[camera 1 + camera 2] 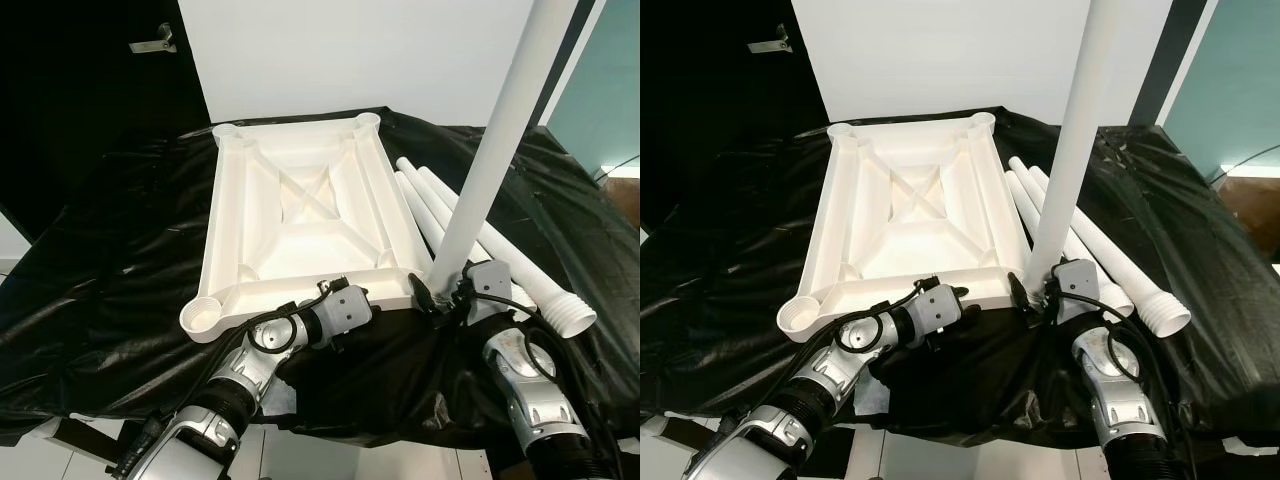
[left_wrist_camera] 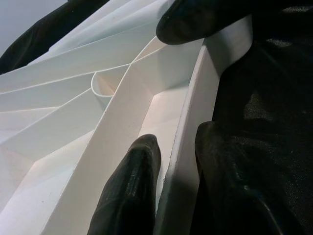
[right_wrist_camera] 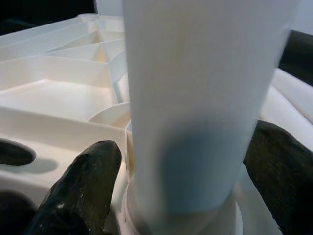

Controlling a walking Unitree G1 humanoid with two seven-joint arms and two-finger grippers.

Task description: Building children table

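Note:
The white plastic tabletop [image 1: 228,215] lies upside down on a black sheet, with round leg sockets at its corners. One white leg [image 1: 490,150] stands upright at the near right corner socket. My right gripper [image 3: 181,171] is open around this leg near its base, one finger [image 3: 83,181] on each side. My left gripper [image 2: 178,161] is shut on the tabletop's near rim [image 2: 183,147], one finger inside the rim and one outside. The near left socket [image 1: 203,315] holds nothing.
Three loose white legs [image 1: 440,215] lie side by side on the black sheet [image 1: 110,290] to the right of the tabletop, their ribbed ends [image 1: 572,318] toward me. A white wall stands behind. The sheet's front edge drops to floor tiles [image 1: 330,460].

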